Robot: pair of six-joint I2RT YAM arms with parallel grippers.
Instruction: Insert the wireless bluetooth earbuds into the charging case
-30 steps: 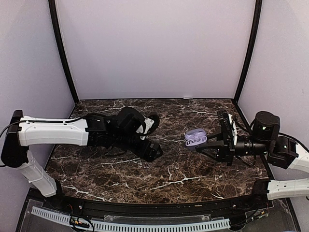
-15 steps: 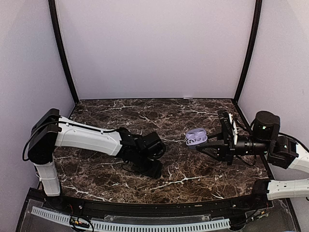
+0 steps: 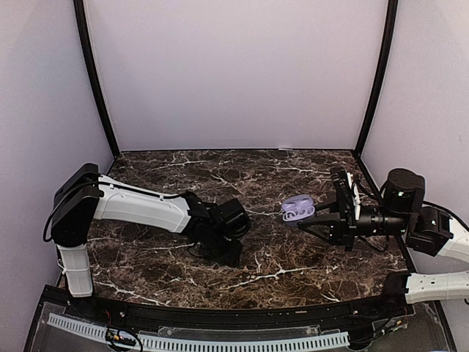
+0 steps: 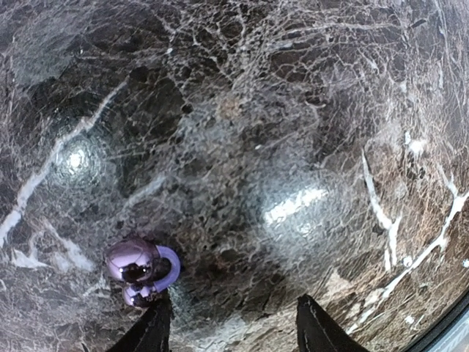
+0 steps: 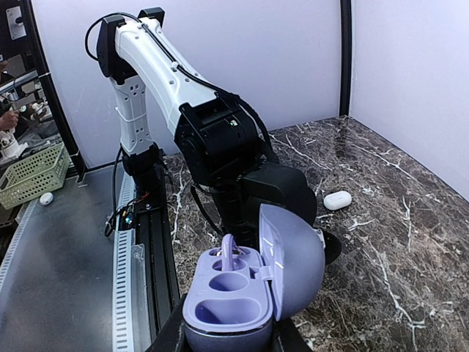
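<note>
The charging case [image 5: 253,293] is lilac and hangs open above the table, lid up on the right, with my right gripper [image 5: 231,341] shut on its base. One lilac earbud [image 5: 229,257] with an ear hook stands in the case's far socket; the nearer sockets are empty. In the top view the case [image 3: 297,208] sits right of centre. A second lilac earbud [image 4: 143,268] lies on the marble table, just ahead of the tip of my left gripper's left finger [image 4: 155,326]. My left gripper [image 4: 234,326] points down at the table, jaws apart, with only marble between them.
A white oval pebble [image 5: 337,199] lies on the dark marble table [image 3: 293,257] behind the left arm. The left arm [image 3: 146,209] is folded low over the table's left half. A green basket [image 5: 33,176] stands off the table, beyond the black rail [image 5: 157,249].
My left arm has shifted a little to the right and lowered its gripper to the table, jaws narrowing. The right arm and case have not moved.
</note>
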